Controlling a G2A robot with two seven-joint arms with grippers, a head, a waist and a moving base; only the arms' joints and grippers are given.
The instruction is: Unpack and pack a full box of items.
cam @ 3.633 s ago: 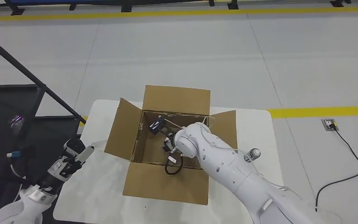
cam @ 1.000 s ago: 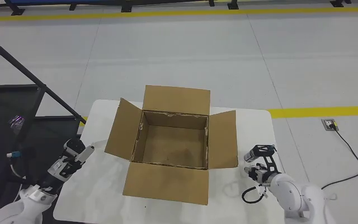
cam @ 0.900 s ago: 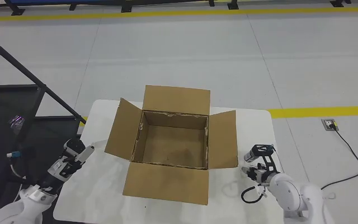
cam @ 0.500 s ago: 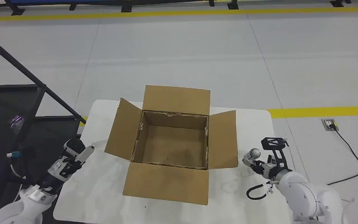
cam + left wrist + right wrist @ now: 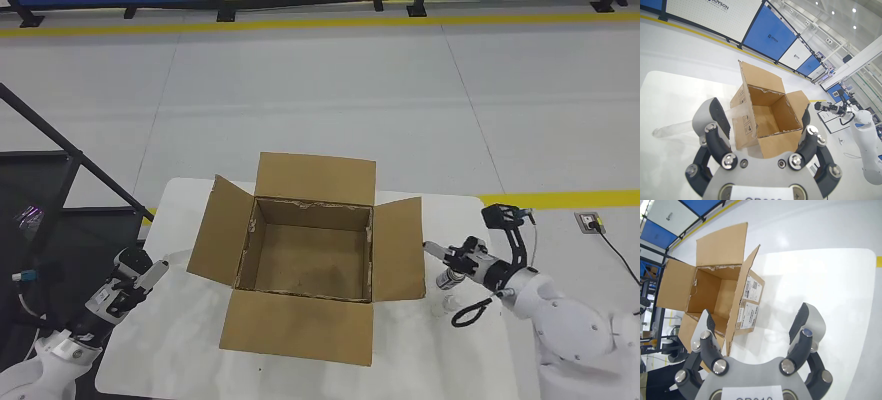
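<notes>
Left tool, lower left of the top view, is fully open and empty. Right tool, right of centre, is also open and grips nothing. Box stands at frame centre on the worktop, flaps raised, and appears empty. Risk: the right tool is close beside the right flap; an inward sweep could snag the flap and shift the box.

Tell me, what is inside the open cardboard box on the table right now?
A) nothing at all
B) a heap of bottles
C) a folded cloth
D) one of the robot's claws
A: seen from above, the inside of the cardboard box is bare brown floor and walls, with nothing lying in it.
</notes>
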